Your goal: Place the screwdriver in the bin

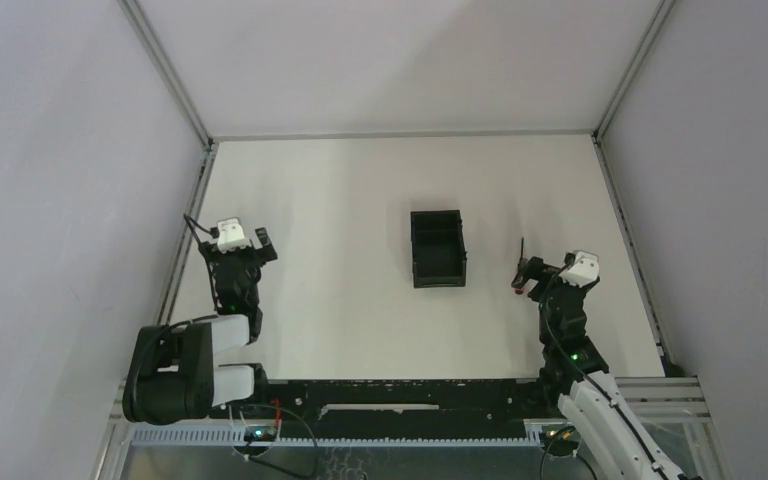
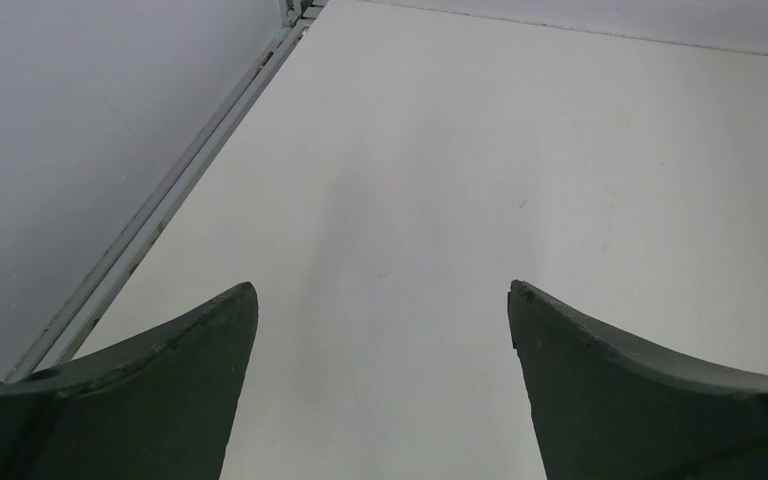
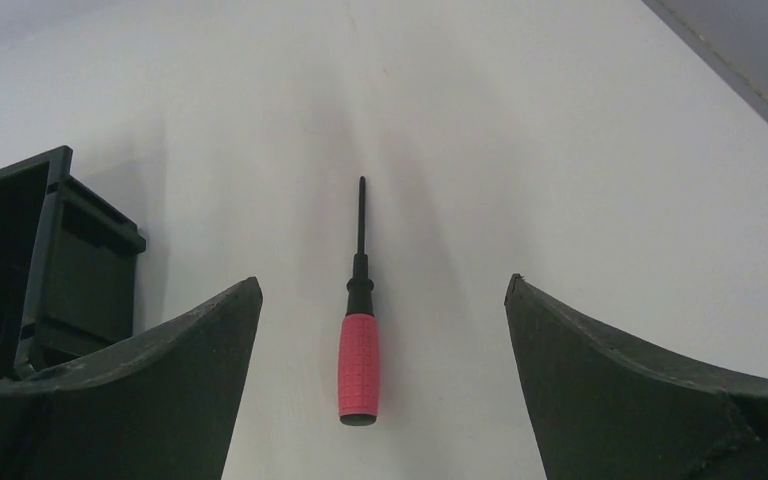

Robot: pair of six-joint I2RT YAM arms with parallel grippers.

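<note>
Trouble looks most likely at the pinch. The screwdriver (image 3: 359,300) lies flat on the desk (image 1: 330,200) near its right edge, about midway between the near and far edges. The right gripper (image 3: 382,280) hangs over it, spread wide and holding nothing, with 1 finger on each side. The round handle sits low against the surface, so a descent that stops short could let the fingers close over its top and squirt it away. One that goes too deep would jam the tips into the desk. A grip on the thin shaft instead of the handle would probably let the tool swing.

The bin (image 1: 438,279) stands near the middle of the desk, well apart from the tool, and it looks light. A low carry could clip its wall and shove it. A crosswise release could leave the tool bridged on the rim or the inner divider.

The tool has a short pinkish-red handle with a fine grid texture, a dark collar and a slim dark shaft pointing to the far edge. The left gripper (image 2: 382,284) is also spread and empty, over bare desk by the left edge.
</note>
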